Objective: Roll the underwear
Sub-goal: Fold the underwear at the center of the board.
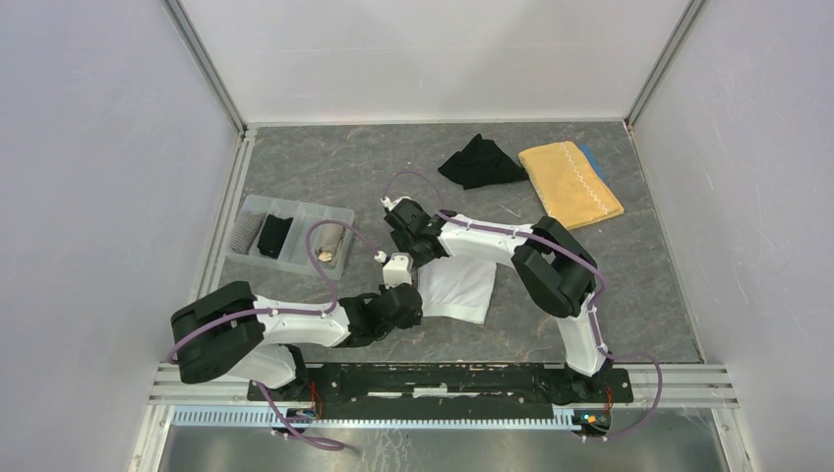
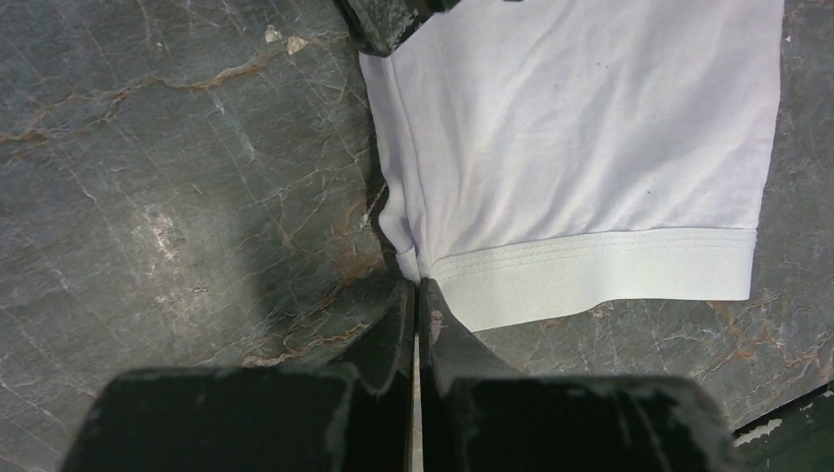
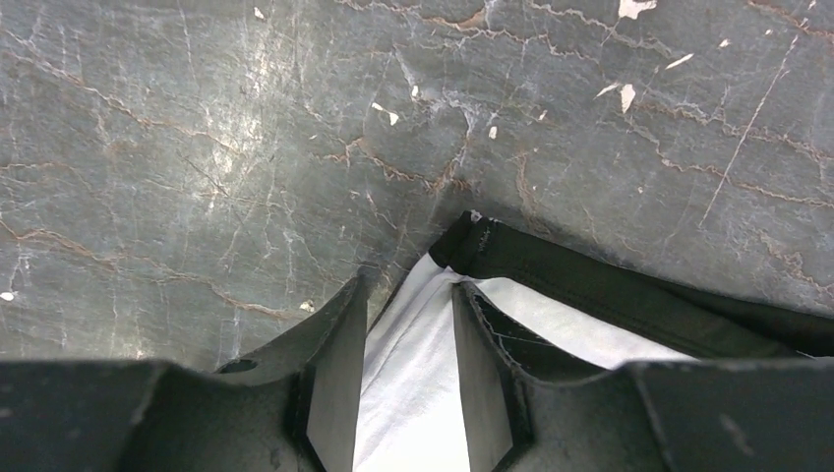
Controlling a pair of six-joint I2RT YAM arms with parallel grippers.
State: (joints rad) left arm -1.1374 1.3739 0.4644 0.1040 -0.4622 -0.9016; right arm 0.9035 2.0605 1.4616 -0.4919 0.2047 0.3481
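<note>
White underwear (image 1: pixel 458 288) lies flat on the grey table, its white hem band (image 2: pixel 600 265) toward me in the left wrist view. My left gripper (image 2: pixel 418 287) is shut, and the near left corner of this cloth is pinched at its tips; the top view places it (image 1: pixel 421 309) at that corner. My right gripper (image 3: pixel 408 285) stands open over the far left corner (image 1: pixel 421 261), with white cloth (image 3: pixel 413 393) lying between its fingers and a black waistband (image 3: pixel 590 285) just past the tips. More underwear, black and loose (image 1: pixel 480 162), lies at the back.
A clear divided tray (image 1: pixel 346 211) at the left holds a striped roll (image 1: pixel 246 232), a black roll (image 1: pixel 273 236) and a beige roll (image 1: pixel 332 242). A mustard-yellow towel (image 1: pixel 570 182) lies at the back right. White walls enclose the table.
</note>
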